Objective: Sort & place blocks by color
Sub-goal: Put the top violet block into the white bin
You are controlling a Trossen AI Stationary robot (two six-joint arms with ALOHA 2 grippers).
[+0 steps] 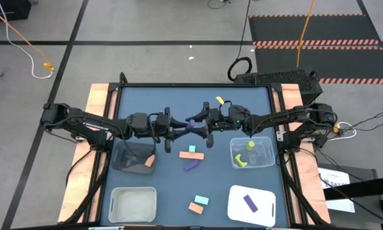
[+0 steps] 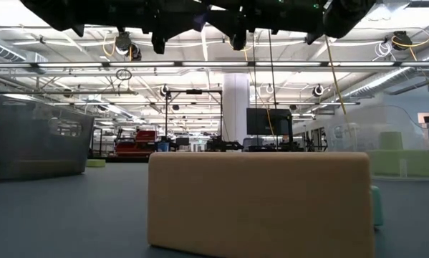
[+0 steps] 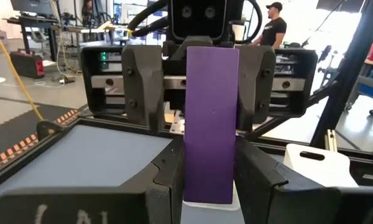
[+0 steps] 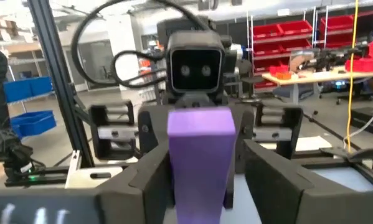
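Purple bar (image 3: 211,124) sits between the two grippers above the table's centre, raised off the surface. In the left wrist view it stands upright between the left gripper's fingers (image 3: 167,180), which close on its lower end; the opposing gripper's fingers flank its upper part. In the right wrist view the same bar (image 4: 198,155) fills the gap between the right gripper's fingers (image 4: 270,180), and whether these press on it or stand just off it cannot be told. In the high view the left gripper (image 1: 178,134) and right gripper (image 1: 201,125) meet nose to nose, with the bar a small purple spot (image 1: 190,126) between them.

Other blocks lie on the table (image 1: 178,102) below:
- a salmon and mint pair (image 1: 192,152), touching;
- a purple block (image 1: 191,165) just beside that pair;
- a mint block (image 1: 201,200) and a salmon block (image 1: 195,207) near the front edge.

Containers:
- dark bin (image 1: 128,158), left side, holding a salmon block (image 1: 149,161);
- clear bin (image 1: 265,148), right side, holding yellow-green blocks (image 1: 244,155);
- white tray (image 1: 236,206), front right, holding a purple bar (image 1: 250,203);
- pale tray (image 1: 132,204), front left.

In the low view a tan block (image 2: 261,204) fills the foreground.
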